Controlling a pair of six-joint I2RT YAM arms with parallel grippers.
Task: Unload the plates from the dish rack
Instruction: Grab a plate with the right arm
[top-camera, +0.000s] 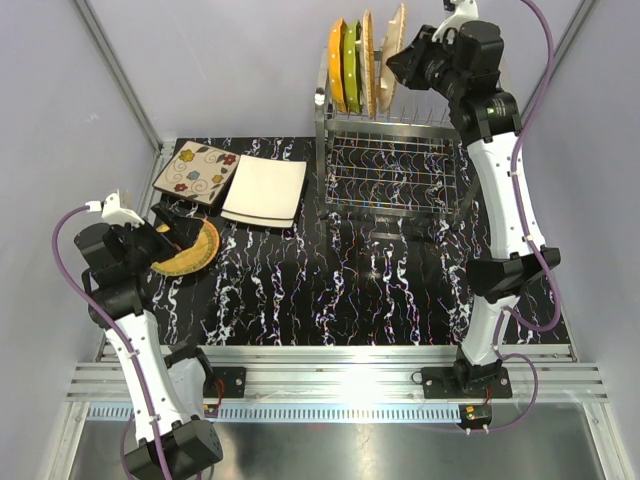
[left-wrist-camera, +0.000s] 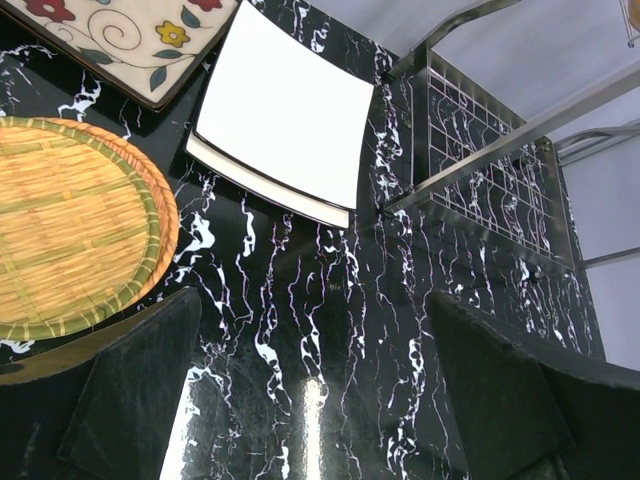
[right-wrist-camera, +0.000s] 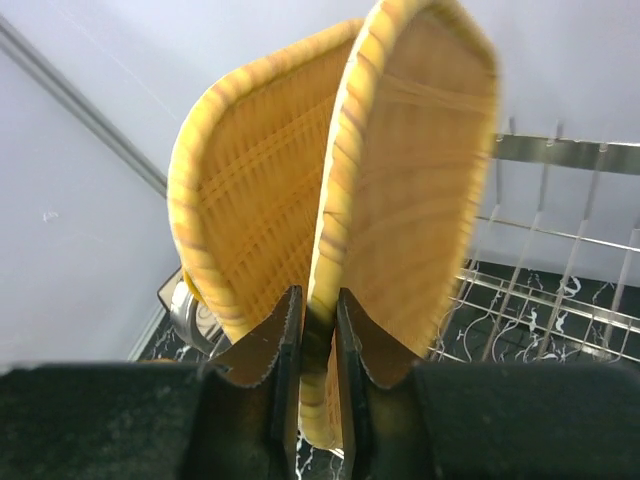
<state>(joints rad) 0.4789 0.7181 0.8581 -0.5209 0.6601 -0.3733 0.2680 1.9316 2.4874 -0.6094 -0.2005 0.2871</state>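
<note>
- Desk (top-camera: 380, 290): 1, black w/ white marbling; carries the rack and 3 flat-lying plates.
- Dish rack (top-camera: 395, 170): 1, steel wire, far-right part of desk. 4 plates stand on edge in a row along its top tier; lower tier shows only bare wire.
- Hands: 2.
  - Right hand (right-wrist-camera: 312, 305): up at the rack's top, right end of the row. Jaws nearly together, pinching the rim of the held wicker plate (right-wrist-camera: 420, 170) from the right.
  - Left hand (left-wrist-camera: 315, 300): jaws spread fully wide, nothing between them. Well above the desk's left side, right by the round wicker plate (top-camera: 192, 255).
- Plates: 7 total.
  - In rack, L to R: orange plate (top-camera: 337, 65), green plate (top-camera: 352, 62), second wicker plate (right-wrist-camera: 250, 190), then the held one. The 2 wicker plates lean apart at the top.
  - On desk, far left: floral square plate (top-camera: 195, 172), w/ white square plate (top-camera: 264, 187) just beside it on the right, edges close. Can't tell if the white one is single or stacked.
  - Round wicker plate lies nearer the arms, apart from both squares.
</note>
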